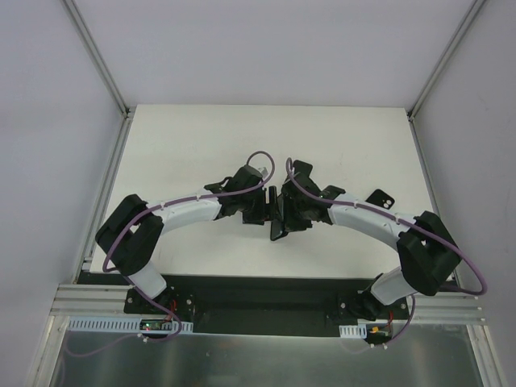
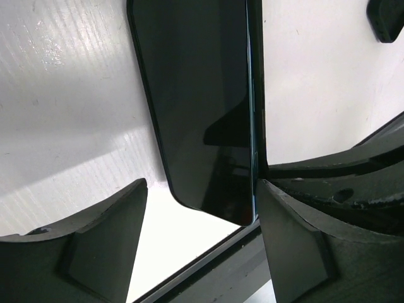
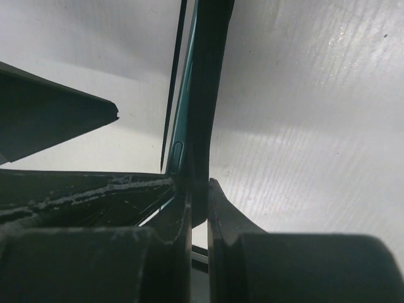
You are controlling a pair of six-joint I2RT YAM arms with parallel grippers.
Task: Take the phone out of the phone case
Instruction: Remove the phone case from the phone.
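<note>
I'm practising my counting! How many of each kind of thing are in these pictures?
Robot arms: 2, the left arm and the right arm
Phone: 1
Phone case: 1
Small black things, too small to tell what they are: 2
Total: 6

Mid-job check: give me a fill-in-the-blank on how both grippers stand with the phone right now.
1. The right gripper is ___ on the edge of the black phone case.
2. The left gripper stands ___ around the phone.
3. The phone's screen is ___, not lit.
4. Both arms meet over a ___ table.
Missing words: shut; open; dark; white.
</note>
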